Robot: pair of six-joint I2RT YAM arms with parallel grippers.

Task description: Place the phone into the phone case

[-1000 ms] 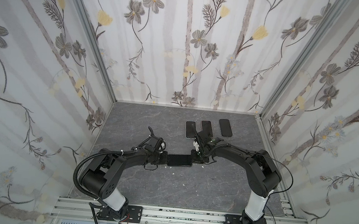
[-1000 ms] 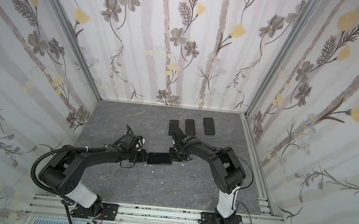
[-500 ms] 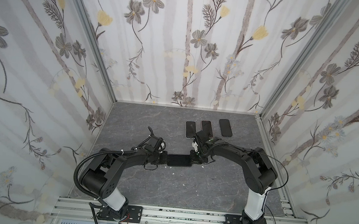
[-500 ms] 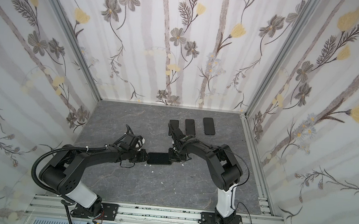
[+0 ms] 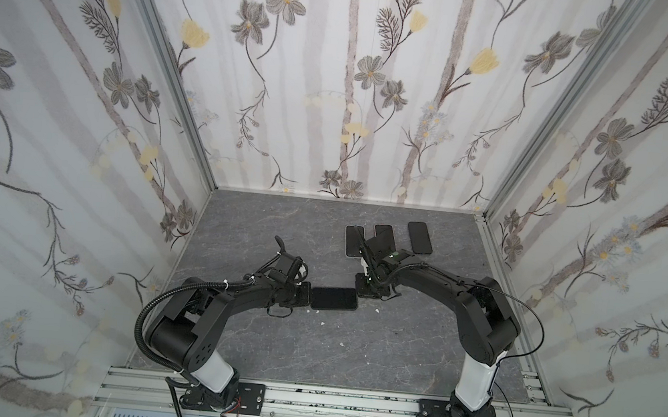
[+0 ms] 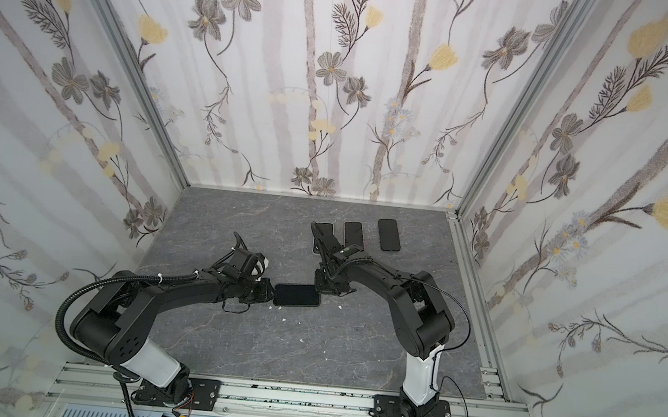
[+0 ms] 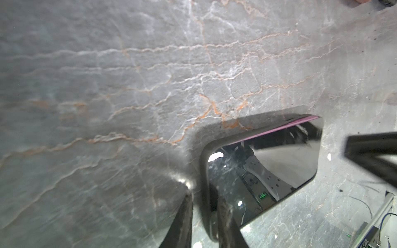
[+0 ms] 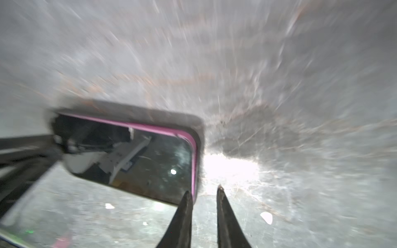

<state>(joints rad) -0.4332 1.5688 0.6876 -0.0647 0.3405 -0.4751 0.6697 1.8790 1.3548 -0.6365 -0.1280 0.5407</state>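
The left fingers [image 5: 306, 297] are pinched on one short end of the case [image 7: 204, 171]. One finger [image 7: 224, 216] lies on the glass and its partner [image 7: 182, 214] sits outside the rim, so that end is clamped. The right fingers [image 5: 361, 292] stand at the opposite end with a narrow gap between them and nothing in it. In the right wrist view one tip [image 8: 186, 201] overlaps a corner of the phone [image 8: 139, 163] and the other is over bare desk. That view is blurred, so whether the tip presses or only hovers cannot be told.

The phone lies flat in the dark case in the middle of the desk [image 5: 281, 221], between the two arms in both top views. A pink strip shows along one long side and around the end by the right fingers, which suggests the phone is not fully seated there.

The phone is probably stiff, thin and fairly dense, with a slick, breakable glass front. The case rim looks softer and likely to flex. The safest hold is on the rim and short ends, and any pushing belongs near the corners, since a tip may skid on the glass.

Three more dark phones [image 5: 419, 237] lie in a row at the back, with small gaps between them, and white crumbs [image 5: 377, 310] dot the desk.
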